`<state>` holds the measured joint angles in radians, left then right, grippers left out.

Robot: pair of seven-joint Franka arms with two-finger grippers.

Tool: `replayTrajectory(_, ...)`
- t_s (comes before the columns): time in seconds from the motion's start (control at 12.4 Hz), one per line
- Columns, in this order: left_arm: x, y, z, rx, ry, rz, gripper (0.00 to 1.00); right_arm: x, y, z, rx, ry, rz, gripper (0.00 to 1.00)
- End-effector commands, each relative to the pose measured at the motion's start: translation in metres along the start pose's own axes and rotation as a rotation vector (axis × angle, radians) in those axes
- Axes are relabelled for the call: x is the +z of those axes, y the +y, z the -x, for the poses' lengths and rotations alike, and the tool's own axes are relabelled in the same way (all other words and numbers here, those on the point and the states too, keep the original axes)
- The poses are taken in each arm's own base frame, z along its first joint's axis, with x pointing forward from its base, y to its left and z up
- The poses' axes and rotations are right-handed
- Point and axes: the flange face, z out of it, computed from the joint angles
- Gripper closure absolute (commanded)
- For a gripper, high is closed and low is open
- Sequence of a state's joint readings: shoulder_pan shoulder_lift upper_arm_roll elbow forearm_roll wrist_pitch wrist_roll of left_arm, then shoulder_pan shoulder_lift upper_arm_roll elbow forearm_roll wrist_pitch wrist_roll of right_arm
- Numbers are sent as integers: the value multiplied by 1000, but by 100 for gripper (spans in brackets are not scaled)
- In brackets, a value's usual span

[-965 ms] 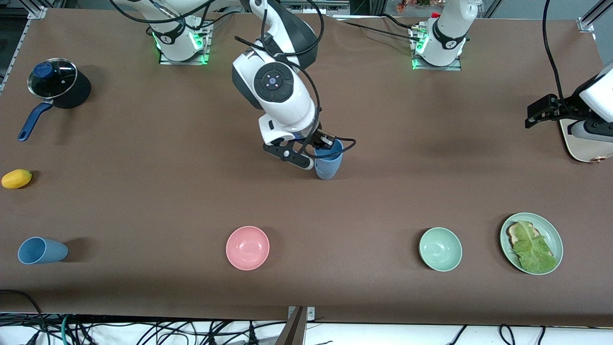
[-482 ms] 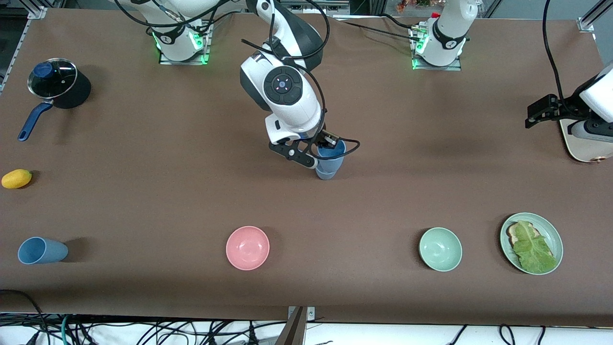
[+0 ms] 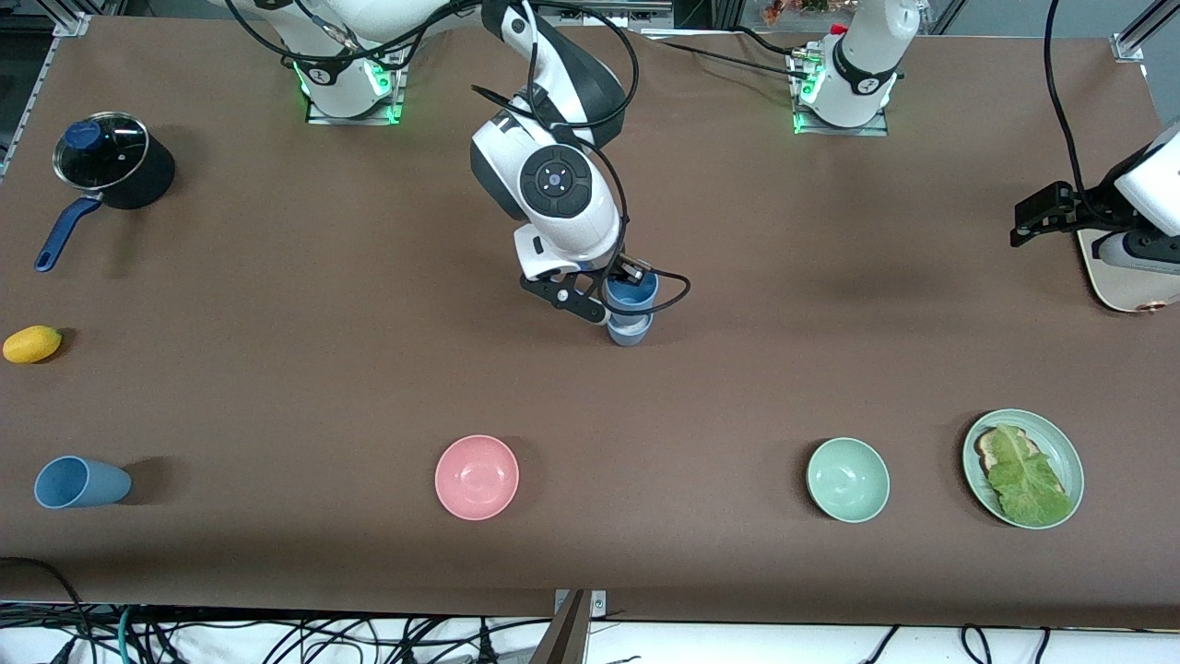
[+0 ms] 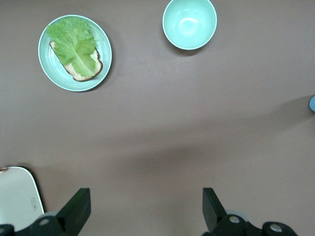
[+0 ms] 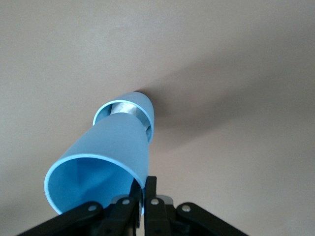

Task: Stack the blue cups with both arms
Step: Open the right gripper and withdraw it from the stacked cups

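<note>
Now lower, brighter blue cup partly inside greyer blue cup.

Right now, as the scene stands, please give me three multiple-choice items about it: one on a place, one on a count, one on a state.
1. Where is the lying blue cup?
A. beside the left arm's base
B. toward the right arm's end of the table
C. on top of another cup

2. How many bowls are on the table?
A. one
B. four
C. two

3. The right gripper is:
A. shut on the held blue cup
B. open and empty
C. shut on a bowl

Answers:
1 B: it lies on its side at that end, near the front camera.
2 C: only the pink bowl and the pale green bowl show.
3 A: its fingers pinch that cup's rim over the standing blue cup.

The left gripper waits open over the left arm's end of the table.
</note>
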<state>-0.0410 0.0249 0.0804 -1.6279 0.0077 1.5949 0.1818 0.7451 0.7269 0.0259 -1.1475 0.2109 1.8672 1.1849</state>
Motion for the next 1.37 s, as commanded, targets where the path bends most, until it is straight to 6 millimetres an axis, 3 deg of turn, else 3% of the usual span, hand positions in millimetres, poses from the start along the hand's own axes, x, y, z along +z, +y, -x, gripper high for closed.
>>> replayTrajectory(0.0,2,-1,2,18,2,-22,0,0,1,3,10,0,9,100)
replayTrajectory(0.24,2,-1,2,18,2,-22,0,0,1,1,10,1,6,100)
replayTrajectory(0.32,2,-1,2,18,2,-22,0,1,0,1,9,2,3,92)
replayTrajectory(0.56,2,-1,2,18,2,-22,0,-2,1,0,10,2,-1,31)
replayTrajectory(0.72,2,-1,2,18,2,-22,0,-20,6,-13,21,12,-15,5)
replayTrajectory(0.88,1,-1,2,19,3,-22,0,-44,25,-56,2,41,-30,0)
replayTrajectory(0.96,1,-1,2,19,3,-22,0,-65,45,-84,-65,50,-10,0)
replayTrajectory(1.05,2,0,1,21,2,-22,0,-78,70,-117,-135,33,19,0)
replayTrajectory(1.13,1,0,1,21,3,-22,0,-107,98,-146,-202,32,27,0)
replayTrajectory(1.29,1,-1,1,19,5,-22,0,-151,154,-189,-253,38,68,0)
